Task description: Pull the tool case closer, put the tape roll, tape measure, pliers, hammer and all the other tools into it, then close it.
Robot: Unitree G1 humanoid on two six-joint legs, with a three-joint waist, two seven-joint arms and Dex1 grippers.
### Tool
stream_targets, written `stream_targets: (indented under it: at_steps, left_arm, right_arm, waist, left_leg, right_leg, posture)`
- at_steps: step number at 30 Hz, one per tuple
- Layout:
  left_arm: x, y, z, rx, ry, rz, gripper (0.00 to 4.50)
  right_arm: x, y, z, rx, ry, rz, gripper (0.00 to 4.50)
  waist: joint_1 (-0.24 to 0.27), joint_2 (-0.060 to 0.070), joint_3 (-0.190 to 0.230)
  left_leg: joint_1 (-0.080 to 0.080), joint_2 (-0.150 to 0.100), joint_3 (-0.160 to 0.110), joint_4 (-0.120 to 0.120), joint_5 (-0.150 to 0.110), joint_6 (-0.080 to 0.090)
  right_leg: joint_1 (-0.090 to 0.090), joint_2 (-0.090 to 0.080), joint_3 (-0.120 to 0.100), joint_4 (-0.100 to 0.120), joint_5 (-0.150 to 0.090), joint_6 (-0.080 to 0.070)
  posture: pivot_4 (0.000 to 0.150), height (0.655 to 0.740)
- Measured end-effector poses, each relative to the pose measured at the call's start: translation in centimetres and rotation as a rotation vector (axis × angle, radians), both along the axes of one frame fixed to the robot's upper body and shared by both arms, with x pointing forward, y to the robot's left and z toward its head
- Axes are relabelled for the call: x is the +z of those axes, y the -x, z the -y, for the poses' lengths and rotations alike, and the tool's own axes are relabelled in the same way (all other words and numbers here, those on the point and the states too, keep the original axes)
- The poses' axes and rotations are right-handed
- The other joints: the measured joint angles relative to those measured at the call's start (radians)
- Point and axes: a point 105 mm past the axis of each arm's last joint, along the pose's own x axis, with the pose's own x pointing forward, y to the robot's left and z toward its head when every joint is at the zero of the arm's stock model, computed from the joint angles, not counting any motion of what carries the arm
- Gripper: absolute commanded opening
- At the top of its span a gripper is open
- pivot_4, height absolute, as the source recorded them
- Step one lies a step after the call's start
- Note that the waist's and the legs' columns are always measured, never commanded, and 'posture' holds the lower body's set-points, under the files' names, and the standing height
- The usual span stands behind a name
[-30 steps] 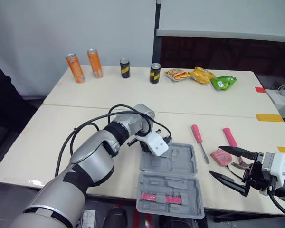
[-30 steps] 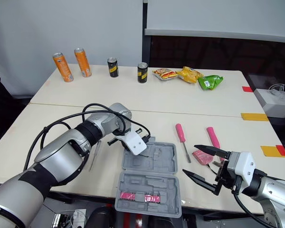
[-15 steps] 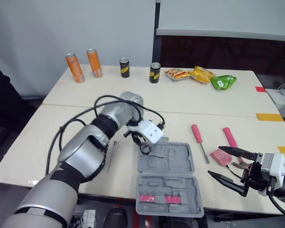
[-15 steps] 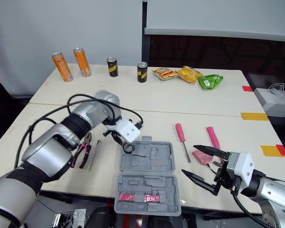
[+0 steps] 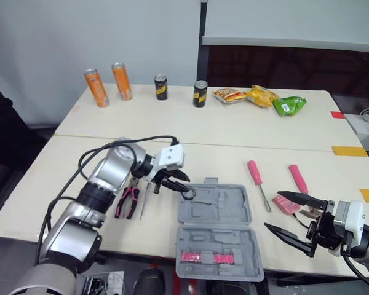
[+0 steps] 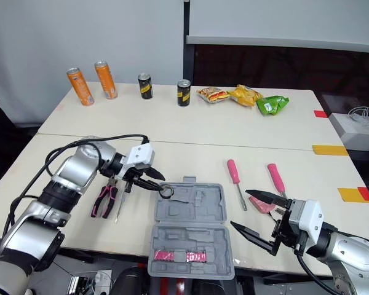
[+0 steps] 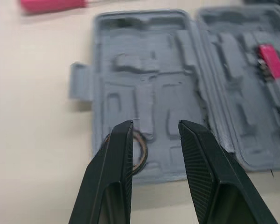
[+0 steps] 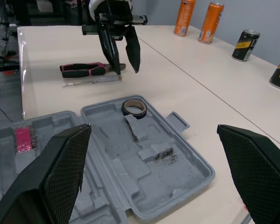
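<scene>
L pincer [image 7: 155,125] spread over tool case [image 7: 144,70], beige table [image 6: 234,126].

Bright, even light; soft shadows

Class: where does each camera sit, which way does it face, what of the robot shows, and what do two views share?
Left eye view: on the head, facing forward and down at the table; left gripper and right gripper show.
Right eye view: the other eye, same scene.
Left wrist view: along its own fingers, down onto the tool case.
Right wrist view: between its own fingers, across the case towards the left gripper and pliers.
Shared: both wrist views show the tape roll in the case.
</scene>
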Motion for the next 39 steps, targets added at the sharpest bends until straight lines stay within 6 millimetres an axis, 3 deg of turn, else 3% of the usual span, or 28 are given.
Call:
stream_targets:
  at_steps: [4,9,19,20,23,27,31,38,39]
  left_arm:
    - [-1.4,-0.3,-0.5,0.122,0.070,-0.004,1.63]
    - [-2.4,-0.3,0.3,0.159,0.115,0.011,0.12]
    - [-3.4,-0.8,0.9,0.164,0.138,0.048,0.12]
    - [-3.6,-0.8,0.8,0.169,0.137,0.041,0.64]
    - [-3.9,-0.9,0.7,0.175,0.136,0.030,1.54]
    - [-4.1,-1.0,0.6,0.176,0.135,0.032,1.54]
    - [-4.1,-1.0,0.7,0.172,0.137,0.031,0.34]
    - [-4.0,-0.9,0.7,0.164,0.138,0.045,0.34]
    - [-4.0,-0.9,0.8,0.161,0.138,0.049,0.59]
  right_arm:
    - [0.1,-0.1,0.0,-0.005,-0.007,0.001,4.50]
    - [0.0,-0.1,-0.1,-0.006,-0.010,-0.002,4.50]
    - [-0.1,-0.1,0.0,-0.013,-0.022,-0.019,4.50]
    - [-0.1,-0.1,-0.1,-0.013,-0.022,-0.020,4.50]
    - [-0.2,0.0,0.0,-0.014,-0.022,-0.024,4.50]
    - [-0.2,-0.1,0.0,-0.020,-0.023,-0.022,4.50]
    - [-0.2,-0.1,-0.1,-0.020,-0.024,-0.022,4.50]
    - [-0.3,0.0,-0.2,-0.017,-0.030,-0.026,4.50]
    - [-0.3,0.0,-0.2,-0.017,-0.030,-0.025,4.50]
  waist:
    - [0.001,0.000,0.000]
    - [0.000,0.000,0.000]
    - [-0.003,0.000,0.000]
    - [-0.002,0.000,0.000]
    - [-0.002,0.000,0.000]
    - [-0.002,0.000,0.000]
    - [-0.002,0.000,0.000]
    - [-0.002,0.000,0.000]
    - [-0.002,0.000,0.000]
  left_leg:
    - [0.000,0.000,0.000,0.000,0.000,0.000]
    - [0.000,0.000,0.000,0.000,0.000,0.000]
    - [-0.001,0.000,0.000,-0.001,0.000,0.000]
    - [-0.001,0.000,0.000,-0.001,0.000,0.000]
    - [-0.001,0.000,0.000,-0.001,0.000,0.000]
    - [-0.001,0.000,0.000,-0.001,0.000,0.000]
    - [-0.001,0.000,0.000,-0.001,0.000,0.000]
    - [0.000,0.000,0.000,-0.001,0.000,0.000]
    - [0.000,0.000,0.000,-0.001,0.000,0.000]
  right_leg:
    - [0.000,0.000,0.000,-0.002,0.000,0.000]
    - [0.000,0.000,-0.001,-0.003,0.000,0.000]
    - [0.000,0.000,-0.001,-0.002,0.000,0.001]
    - [0.000,0.000,-0.001,-0.002,0.000,0.001]
    - [0.000,0.000,-0.001,-0.002,0.000,0.001]
    - [0.000,0.000,-0.001,-0.002,0.000,0.001]
    - [0.000,0.000,-0.001,-0.002,0.000,0.001]
    - [0.000,0.000,-0.001,-0.002,0.000,0.001]
    - [0.000,0.000,-0.001,-0.002,0.000,0.001]
  posture:
    - [0.150,0.7400]
    - [0.150,0.7400]
    - [0.150,0.7400]
    - [0.150,0.7400]
    - [0.150,0.7400]
    - [0.150,0.7400]
    - [0.150,0.7400]
    - [0.150,0.7400]
    - [0.150,0.7400]
